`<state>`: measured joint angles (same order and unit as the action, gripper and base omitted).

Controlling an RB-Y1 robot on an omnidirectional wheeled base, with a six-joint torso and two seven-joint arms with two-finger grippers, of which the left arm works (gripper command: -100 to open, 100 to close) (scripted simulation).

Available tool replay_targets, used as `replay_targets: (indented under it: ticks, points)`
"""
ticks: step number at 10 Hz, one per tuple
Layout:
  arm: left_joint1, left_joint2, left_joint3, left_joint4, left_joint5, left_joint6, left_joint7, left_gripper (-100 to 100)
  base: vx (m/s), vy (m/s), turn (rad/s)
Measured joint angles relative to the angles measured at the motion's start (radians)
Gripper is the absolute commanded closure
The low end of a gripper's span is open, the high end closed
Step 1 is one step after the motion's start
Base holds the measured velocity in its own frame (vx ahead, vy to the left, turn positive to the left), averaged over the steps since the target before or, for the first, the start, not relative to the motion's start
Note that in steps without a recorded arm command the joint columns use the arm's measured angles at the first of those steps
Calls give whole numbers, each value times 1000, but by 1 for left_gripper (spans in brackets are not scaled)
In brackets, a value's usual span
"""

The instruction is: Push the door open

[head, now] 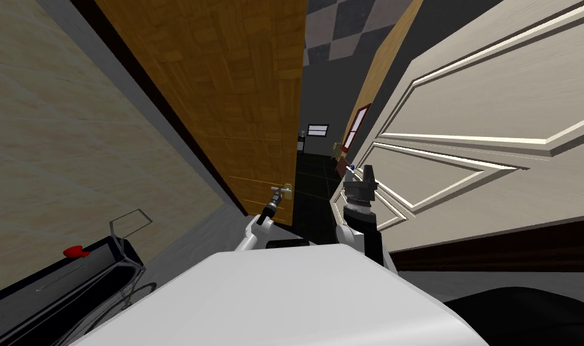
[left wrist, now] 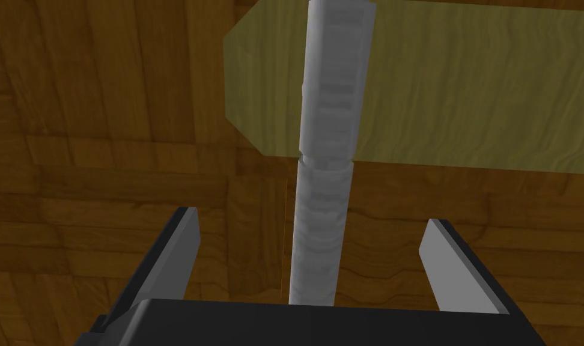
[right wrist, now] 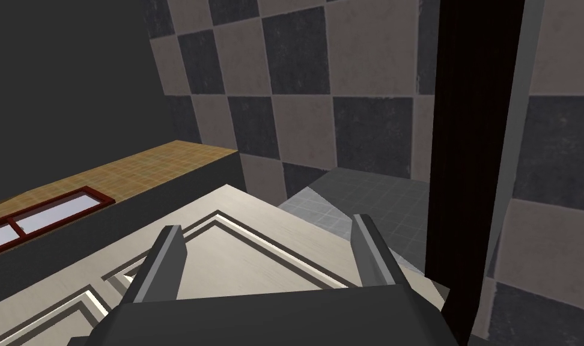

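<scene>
Narrow gap open between wooden door (head: 225,90) and panelled door (head: 495,120).

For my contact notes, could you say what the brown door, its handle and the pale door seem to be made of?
Brown door: wood, matt, with parquet-like blocks of grain.
Handle: probably metal, a plain grey bar with faint banding, though the look leaves it open.
Pale door: perhaps painted wood, cream with fine grain and raised panel mouldings.

The grey handle bar (left wrist: 324,150) is running off the picture's edge, its near end hiding behind the left gripper (left wrist: 310,216). Small objects (head: 337,155) past the wooden door (head: 225,90) are showing too small to identify.
</scene>
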<state>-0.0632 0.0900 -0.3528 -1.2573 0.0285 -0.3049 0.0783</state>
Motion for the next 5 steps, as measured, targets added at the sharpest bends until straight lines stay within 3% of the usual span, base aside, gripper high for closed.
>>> replay_targets:
  ticks: [2,3,5]
  points:
    - [-5,-6,7,13,0,-6,-2,-100,118,-41,-6]
    - [-6,-7,6,13,0,-7,-2,100,-14,4,2]
    - [-6,-6,7,13,-1,-6,-2,100,-22,9,-9]
